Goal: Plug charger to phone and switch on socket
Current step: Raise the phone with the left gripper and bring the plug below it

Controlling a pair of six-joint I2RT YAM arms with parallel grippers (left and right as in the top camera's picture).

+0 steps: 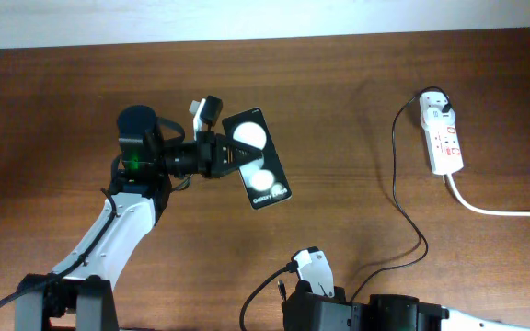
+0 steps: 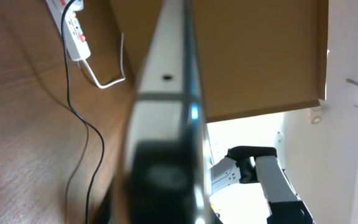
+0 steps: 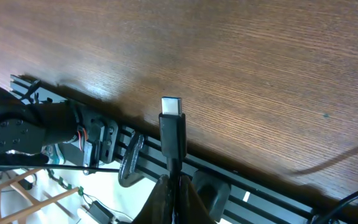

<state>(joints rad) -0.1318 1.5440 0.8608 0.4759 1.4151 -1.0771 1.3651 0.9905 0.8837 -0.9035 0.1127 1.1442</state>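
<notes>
Pinched in the right gripper [image 3: 173,185], the charger [image 3: 172,127] tip is unplugged; the left gripper [image 1: 219,154] clamps the phone [image 1: 261,167]. I'd say 2 steps remain: plugging in, switching the socket [image 1: 441,136].

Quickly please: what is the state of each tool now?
Left tool: closed, holding the phone.
Right tool: closed, holding the charger near its connector.

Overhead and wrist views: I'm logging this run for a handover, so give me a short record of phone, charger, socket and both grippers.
phone: screen up, gripped at one long edge
left gripper: shut on phone
right gripper: shut on charger, just behind the connector
charger: plug in socket's end, cable trails over the table; connector not yet in phone
socket: far right, white cord leaving right; switch state cannot be told
</notes>
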